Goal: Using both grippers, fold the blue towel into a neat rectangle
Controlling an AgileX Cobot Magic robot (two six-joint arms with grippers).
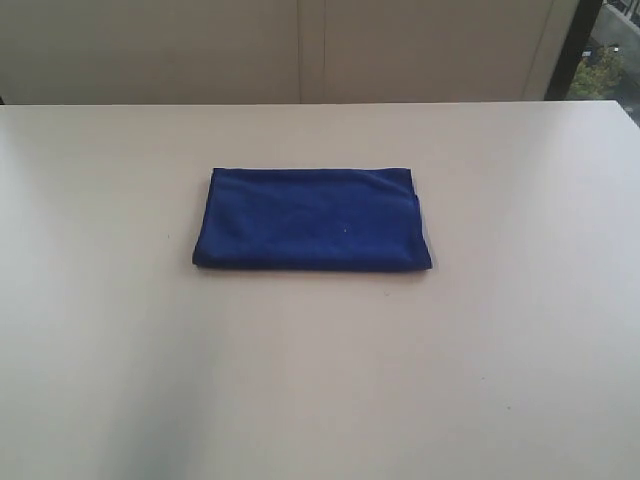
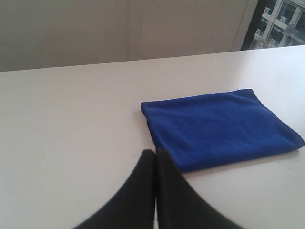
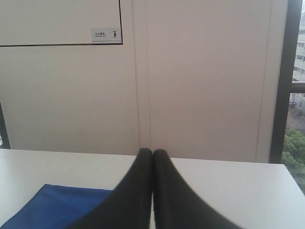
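The blue towel (image 1: 312,219) lies folded flat as a rectangle in the middle of the pale table (image 1: 320,380). Neither arm appears in the exterior view. In the left wrist view the towel (image 2: 221,129) sits apart from my left gripper (image 2: 155,152), whose black fingers are pressed together with nothing between them. The right wrist view shows my right gripper (image 3: 152,151) shut and empty too, raised over the table, with one part of the towel (image 3: 57,207) low beside it.
A beige wall (image 1: 300,50) runs behind the table's far edge. A dark window frame (image 1: 575,45) stands at the back right, with trees and buildings outside. A small sign (image 3: 106,34) hangs on the wall.
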